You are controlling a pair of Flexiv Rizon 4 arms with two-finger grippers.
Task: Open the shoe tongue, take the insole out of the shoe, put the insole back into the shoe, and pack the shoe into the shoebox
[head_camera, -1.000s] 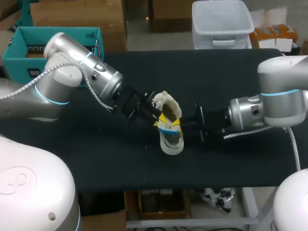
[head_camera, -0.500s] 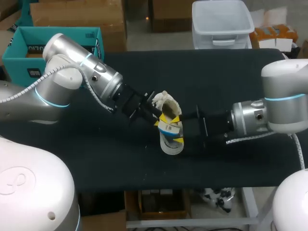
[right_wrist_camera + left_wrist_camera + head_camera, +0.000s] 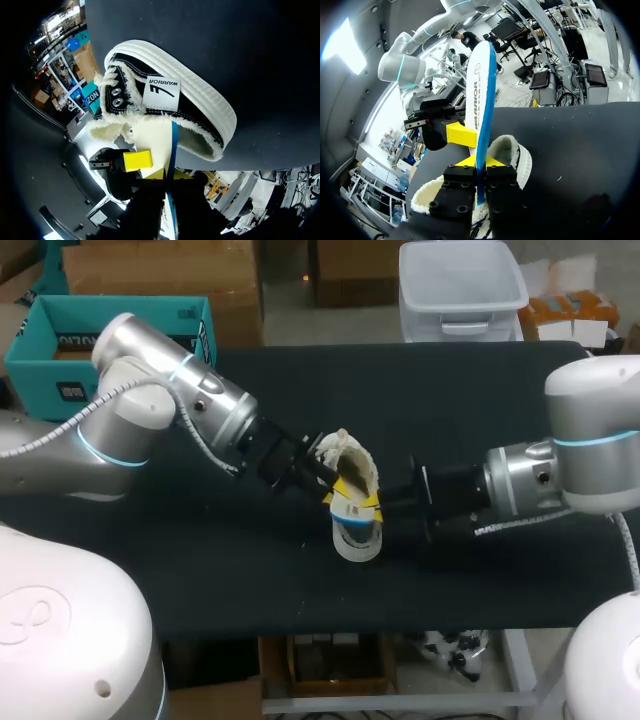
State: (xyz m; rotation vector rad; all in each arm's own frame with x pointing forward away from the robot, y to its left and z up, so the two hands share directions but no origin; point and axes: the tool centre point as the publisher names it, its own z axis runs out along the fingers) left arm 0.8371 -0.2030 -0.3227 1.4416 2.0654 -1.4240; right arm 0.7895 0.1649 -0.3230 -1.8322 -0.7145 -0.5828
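Observation:
A black shoe (image 3: pixel 352 468) with a white sole and fleece lining lies mid-table. The white insole (image 3: pixel 350 510) with a blue edge stands out of its mouth. My left gripper (image 3: pixel 330 490) comes in from the left and is shut on the insole (image 3: pixel 479 100), which runs edge-on between its yellow tips. My right gripper (image 3: pixel 370 504) comes in from the right and is shut on the same insole (image 3: pixel 173 145) just above the shoe (image 3: pixel 190 115). In the left wrist view, one yellow tip of the right gripper (image 3: pixel 461 135) presses against the insole's side.
A teal open box (image 3: pixel 60 330) stands off the table's back left corner, behind my left arm. The black table (image 3: pixel 480 400) lies bare to the back right and along the front edge.
The right gripper's fingers spread wide half a second ago and have closed on the insole again. The left arm and the shoe have barely moved.

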